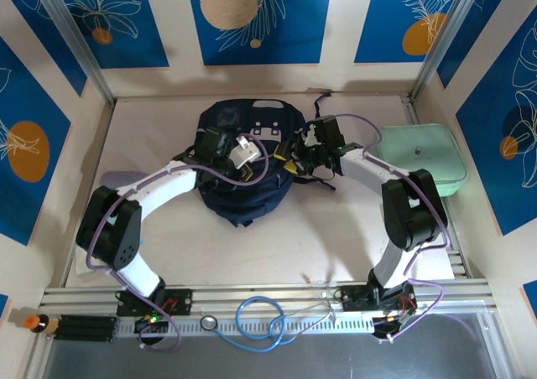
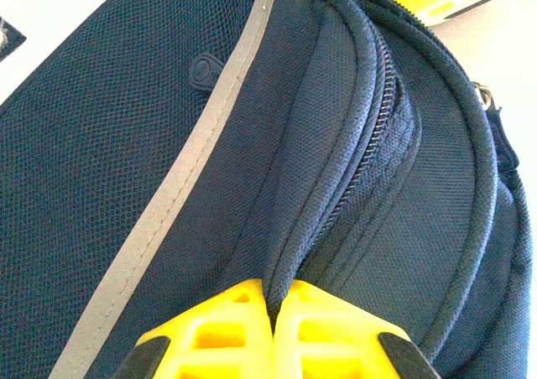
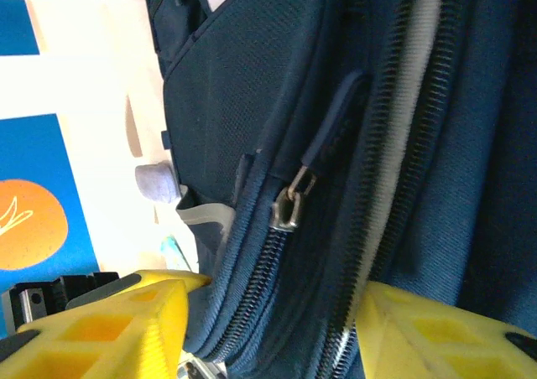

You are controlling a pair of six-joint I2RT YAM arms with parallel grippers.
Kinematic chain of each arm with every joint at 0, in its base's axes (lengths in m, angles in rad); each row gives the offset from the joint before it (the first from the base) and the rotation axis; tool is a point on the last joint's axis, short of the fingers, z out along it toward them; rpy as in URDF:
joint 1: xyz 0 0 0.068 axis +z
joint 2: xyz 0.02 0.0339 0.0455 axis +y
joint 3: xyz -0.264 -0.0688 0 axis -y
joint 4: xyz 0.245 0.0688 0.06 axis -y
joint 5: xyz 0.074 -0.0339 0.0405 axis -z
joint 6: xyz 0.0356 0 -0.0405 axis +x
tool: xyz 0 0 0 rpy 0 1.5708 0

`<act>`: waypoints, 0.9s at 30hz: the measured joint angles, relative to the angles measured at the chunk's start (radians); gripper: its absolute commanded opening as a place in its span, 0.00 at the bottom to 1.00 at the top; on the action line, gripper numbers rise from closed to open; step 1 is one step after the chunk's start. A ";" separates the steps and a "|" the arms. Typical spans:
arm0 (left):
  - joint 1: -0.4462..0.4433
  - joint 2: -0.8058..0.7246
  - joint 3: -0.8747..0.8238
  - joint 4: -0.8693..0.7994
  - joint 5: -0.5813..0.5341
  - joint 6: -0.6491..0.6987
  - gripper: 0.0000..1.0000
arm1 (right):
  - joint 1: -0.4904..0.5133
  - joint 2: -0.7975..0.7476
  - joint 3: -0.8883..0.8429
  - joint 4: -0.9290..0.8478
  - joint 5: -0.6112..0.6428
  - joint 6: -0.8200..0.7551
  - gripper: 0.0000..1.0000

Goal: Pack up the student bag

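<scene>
I see one large dark navy fabric backpack (image 1: pixel 243 196) mid-way across the pale table (image 1: pixel 277 245), one mint-green rounded rectangular case (image 1: pixel 419 157) well right of it, my left gripper (image 2: pixel 273 299) pinching a fold of the backpack, and my right gripper (image 3: pixel 268 308) spread astride its zipper (image 3: pixel 287 210).

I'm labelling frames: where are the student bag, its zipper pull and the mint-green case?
student bag (image 1: pixel 243 199), top external view, lower front panel.
zipper pull (image 3: pixel 287 210), right wrist view, metal tab.
mint-green case (image 1: pixel 424 161), top external view, lid centre.

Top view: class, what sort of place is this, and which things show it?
Likely a robot test booth: left arm and right arm bolted to a metal rail, blue patterned panels walling a table with one bag.
</scene>
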 measured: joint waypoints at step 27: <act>-0.158 -0.354 -0.165 -0.099 -0.251 -0.826 0.53 | 0.144 0.234 0.222 -0.024 -0.097 0.100 0.18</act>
